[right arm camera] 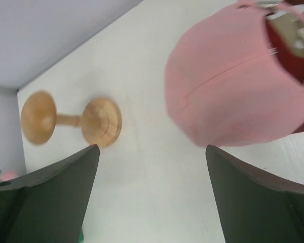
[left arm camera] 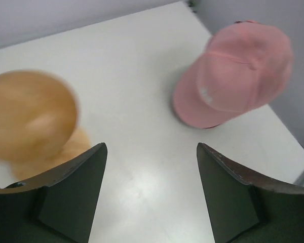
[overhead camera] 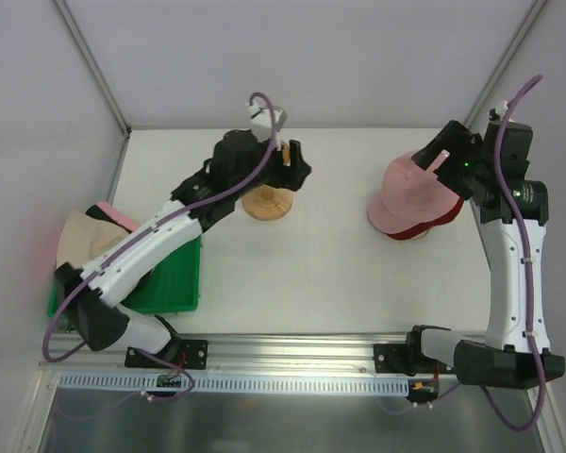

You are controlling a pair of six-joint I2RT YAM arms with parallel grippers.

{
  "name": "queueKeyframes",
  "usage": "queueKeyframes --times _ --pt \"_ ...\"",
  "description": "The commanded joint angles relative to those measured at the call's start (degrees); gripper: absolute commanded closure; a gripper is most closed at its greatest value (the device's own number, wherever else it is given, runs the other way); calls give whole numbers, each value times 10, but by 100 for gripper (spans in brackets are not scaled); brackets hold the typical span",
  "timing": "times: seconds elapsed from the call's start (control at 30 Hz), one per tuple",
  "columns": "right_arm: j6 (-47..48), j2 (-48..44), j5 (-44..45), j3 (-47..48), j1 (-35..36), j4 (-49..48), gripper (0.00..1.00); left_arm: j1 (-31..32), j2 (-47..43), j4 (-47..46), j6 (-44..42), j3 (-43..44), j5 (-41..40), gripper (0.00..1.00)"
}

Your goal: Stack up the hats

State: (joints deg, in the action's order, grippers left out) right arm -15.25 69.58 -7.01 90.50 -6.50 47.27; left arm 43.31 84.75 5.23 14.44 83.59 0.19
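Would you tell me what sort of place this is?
Probably a robotics lab test cell: a left arm and a right arm bolted to a rail along a white table, white panels enclosing it, plus a wooden hat stand and a pink cap.

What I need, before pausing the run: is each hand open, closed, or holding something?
Left hand: open, holding nothing.
Right hand: open, holding nothing.
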Motion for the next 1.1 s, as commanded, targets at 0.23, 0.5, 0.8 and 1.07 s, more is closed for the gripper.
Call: queueKeyframes --times 0.23,0.5,0.8,1.07 --pt "34 -24 87 -39 301 -33 8 -199 -293 345 147 -168 -321 28" --pt "37 67 104 -30 491 -88 8 -420 -318 404 116 -255 -312 19" --pt "34 93 76 -82 529 -152 8 -481 -201 399 94 -270 -329 22" --pt "36 88 52 -137 527 -184 8 -498 -108 388 93 -304 -346 26"
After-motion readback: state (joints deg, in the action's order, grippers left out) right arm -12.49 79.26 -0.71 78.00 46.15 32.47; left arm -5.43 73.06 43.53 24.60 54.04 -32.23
